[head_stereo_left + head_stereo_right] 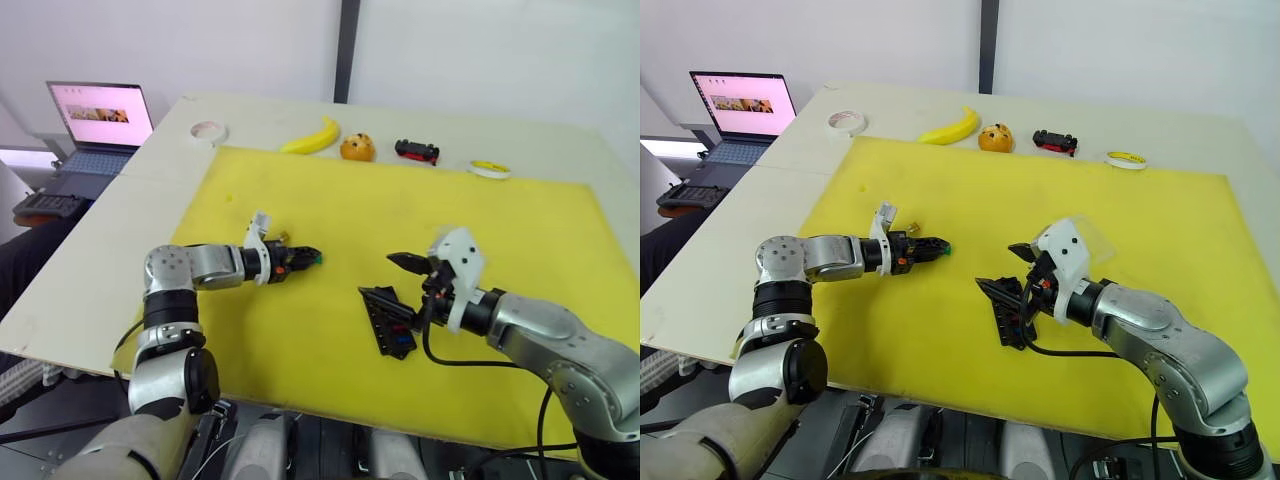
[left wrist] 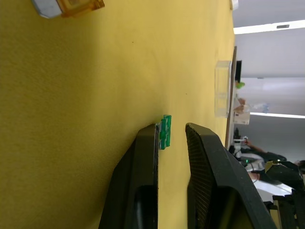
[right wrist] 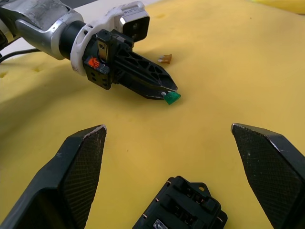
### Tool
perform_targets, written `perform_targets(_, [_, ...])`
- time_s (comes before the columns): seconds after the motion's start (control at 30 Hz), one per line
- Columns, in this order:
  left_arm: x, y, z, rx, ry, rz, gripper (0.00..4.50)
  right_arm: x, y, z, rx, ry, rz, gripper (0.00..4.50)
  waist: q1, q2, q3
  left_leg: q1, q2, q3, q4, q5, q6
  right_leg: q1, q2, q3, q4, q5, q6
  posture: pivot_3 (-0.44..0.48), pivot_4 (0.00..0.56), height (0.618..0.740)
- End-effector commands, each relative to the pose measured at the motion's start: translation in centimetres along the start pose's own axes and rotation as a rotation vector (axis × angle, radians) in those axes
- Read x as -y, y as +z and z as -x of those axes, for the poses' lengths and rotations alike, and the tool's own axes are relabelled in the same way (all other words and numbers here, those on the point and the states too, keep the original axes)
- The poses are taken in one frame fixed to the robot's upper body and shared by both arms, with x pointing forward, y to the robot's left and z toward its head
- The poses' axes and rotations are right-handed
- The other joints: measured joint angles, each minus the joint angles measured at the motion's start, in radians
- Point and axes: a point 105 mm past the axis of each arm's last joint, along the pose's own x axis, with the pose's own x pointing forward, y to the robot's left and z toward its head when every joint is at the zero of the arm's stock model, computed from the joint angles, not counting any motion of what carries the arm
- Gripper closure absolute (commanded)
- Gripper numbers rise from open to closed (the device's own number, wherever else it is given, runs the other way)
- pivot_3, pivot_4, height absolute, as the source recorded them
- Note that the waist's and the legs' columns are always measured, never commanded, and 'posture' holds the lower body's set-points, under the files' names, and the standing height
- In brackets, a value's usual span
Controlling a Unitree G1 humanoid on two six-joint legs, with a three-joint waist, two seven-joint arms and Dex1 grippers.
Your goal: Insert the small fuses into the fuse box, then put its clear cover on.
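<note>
Lying flat on the yellow mat [image 1: 300,330] near its front edge, the fuse box [image 1: 388,321] is a black block whose long axis runs from the robot's side away across the mat, angled slightly toward the robot's left at the far end; coloured bits, red and blue, show in its slots in the left eye view. The right end effector [image 1: 412,266] hovers just above and beside the box's far end, its two black fingers spread wide and released, grasping nothing; the right wrist view shows the box between and below the spread fingertips.

To the left, well apart from the box, the left end effector [image 1: 303,258] points across the mat toward the right arm, its fingers clenched on a green fuse [image 2: 165,132] that sticks out past the fingertips. The left wrist view shows the fuse pressed against one finger, with a narrow gap to the other. A brown-yellow fuse [image 3: 165,58] lies on the mat just beyond the left end effector.

The clear cover [image 2: 222,95] stands on the mat farther off in the left wrist view. At the counter's [image 1: 100,260] far side sit a banana [image 1: 312,138], a muffin [image 1: 357,148], a toy car [image 1: 417,151] and two tape rolls [image 1: 208,131].
</note>
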Motion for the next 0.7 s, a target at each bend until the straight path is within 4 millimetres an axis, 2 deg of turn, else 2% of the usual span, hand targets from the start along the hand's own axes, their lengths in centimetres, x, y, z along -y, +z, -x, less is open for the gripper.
perform_targets(0.03, [0.39,-0.75,-0.46,-0.041,-0.022,0.0,3.52,-0.54,0.95,0.29,0.032,0.012,0.05,0.0,-0.001,0.0,0.0,0.0,0.0,0.0,0.0,0.0,0.0,0.0,0.0,0.0,0.0,0.0,0.0,0.0,0.15,0.74])
perform_targets(0.27, [0.32,-0.83,-0.48,-0.039,-0.024,0.001,3.52,-0.46,0.8,0.52,0.022,0.011,0.057,0.0,0.0,0.0,0.0,0.0,0.0,0.0,0.0,0.0,0.0,0.0,0.0,0.0,0.0,0.0,0.0,0.0,0.15,0.74])
perform_targets(0.37, [0.12,-0.83,-0.42,-0.035,-0.02,0.004,4.36,-0.44,0.81,0.58,0.021,0.011,0.06,0.0,0.0,0.0,0.0,0.0,0.0,0.0,0.0,0.0,0.0,0.0,0.0,0.0,0.0,0.0,0.0,0.0,0.15,0.74])
perform_targets(0.4, [0.05,-0.85,-0.4,-0.035,-0.019,0.005,4.44,-0.45,0.8,0.6,0.02,0.01,0.06,0.0,0.0,0.0,0.0,0.0,0.0,0.0,0.0,0.0,0.0,0.0,0.0,0.0,0.0,0.0,0.0,0.0,0.15,0.74])
perform_targets(0.7, [0.35,-0.36,0.09,0.004,-0.047,0.007,4.44,-0.46,0.78,0.79,0.018,0.011,0.06,0.0,-0.001,0.0,0.0,0.0,0.0,0.0,0.0,0.0,0.0,0.0,0.0,0.0,0.0,0.0,0.0,0.0,0.15,0.74])
